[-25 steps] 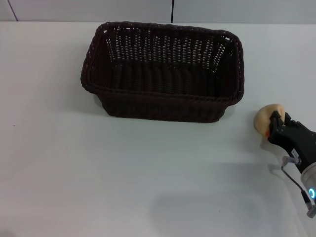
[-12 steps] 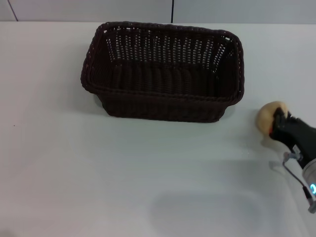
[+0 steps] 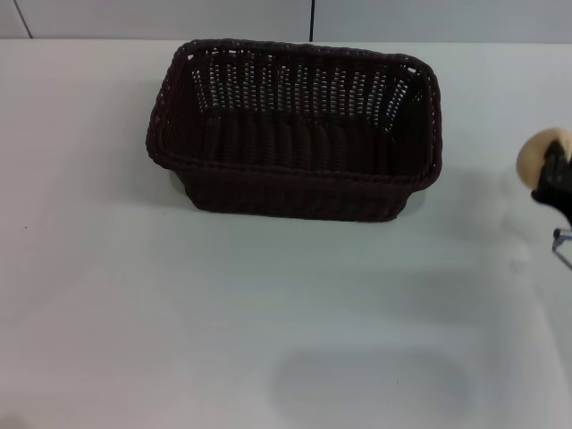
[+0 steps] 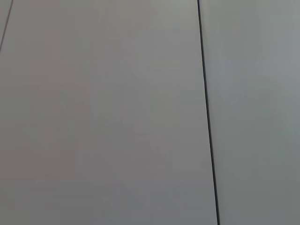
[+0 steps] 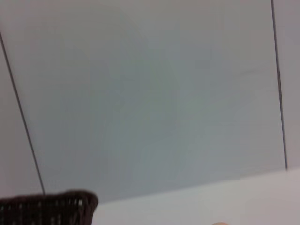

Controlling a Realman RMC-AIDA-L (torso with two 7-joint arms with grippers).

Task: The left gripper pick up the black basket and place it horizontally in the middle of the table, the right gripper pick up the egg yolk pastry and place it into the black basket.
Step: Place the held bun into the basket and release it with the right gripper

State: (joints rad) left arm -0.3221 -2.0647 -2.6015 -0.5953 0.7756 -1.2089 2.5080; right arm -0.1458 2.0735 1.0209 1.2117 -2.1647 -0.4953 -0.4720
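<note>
The black basket (image 3: 295,130) lies lengthwise across the middle of the white table (image 3: 179,313), upright and empty. A corner of its rim shows in the right wrist view (image 5: 51,208). My right gripper (image 3: 547,170) is at the right edge of the head view, shut on the egg yolk pastry (image 3: 534,154), a cream-beige ball held above the table, to the right of the basket. The left gripper is out of view; its wrist camera shows only a grey wall.
A grey panelled wall (image 3: 268,18) with a dark seam runs behind the table's far edge. The table spreads wide in front of and left of the basket.
My right gripper has lifted the pastry off the table and carried it up and to the right, toward the edge of the head view. The basket has not moved.
</note>
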